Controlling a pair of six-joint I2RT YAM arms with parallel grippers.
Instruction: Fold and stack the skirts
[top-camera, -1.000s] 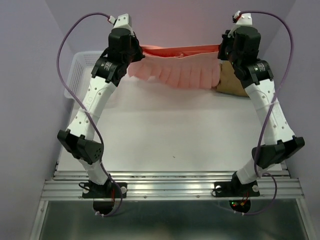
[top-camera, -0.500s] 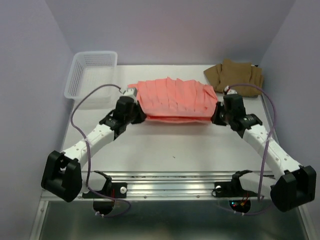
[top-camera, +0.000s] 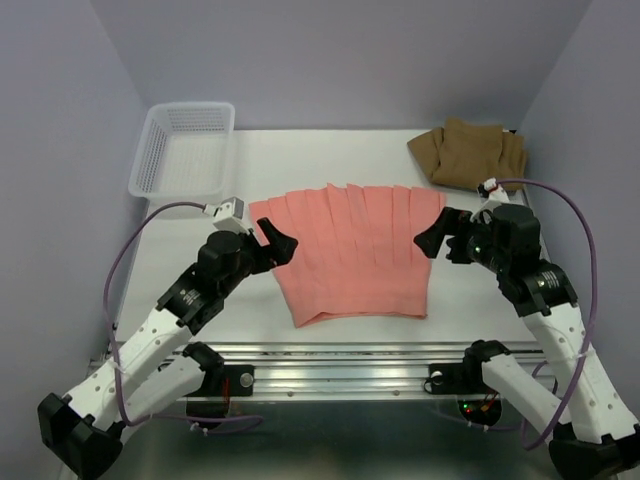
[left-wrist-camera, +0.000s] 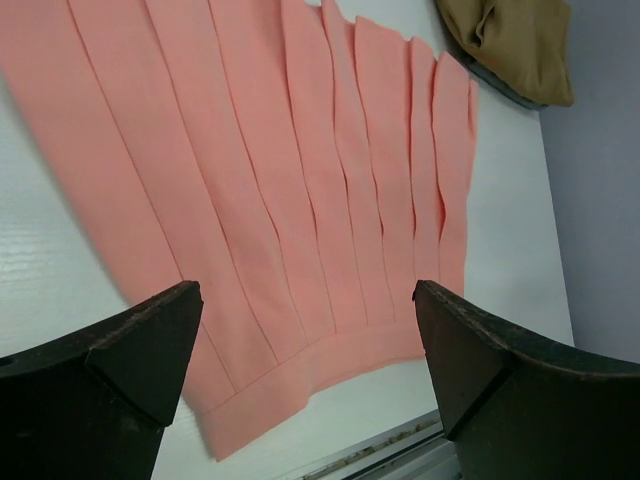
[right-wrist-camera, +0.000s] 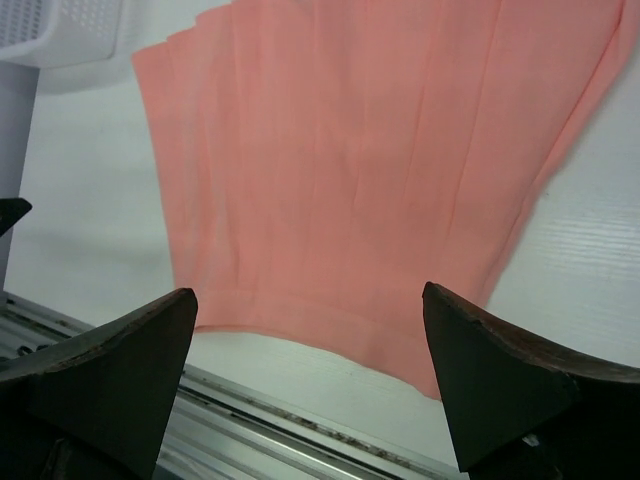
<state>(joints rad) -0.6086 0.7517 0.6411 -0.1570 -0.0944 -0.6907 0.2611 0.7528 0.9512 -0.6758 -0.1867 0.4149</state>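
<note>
Outside the basket (top-camera: 147, 150), pink skirt (top-camera: 350, 255), apparently flat.

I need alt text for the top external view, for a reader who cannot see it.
A pink skirt lies spread flat on a white table. The left pincer and right pincer are open at its two sides. A brown skirt lies far right, a basket far left.

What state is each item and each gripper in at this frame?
salmon-pink skirt: spread flat on the table, unfolded, not gripped.
tan-brown skirt: roughly folded, far right corner.
basket: upright, empty.
left gripper: open, holding nothing.
right gripper: open, holding nothing.
</note>
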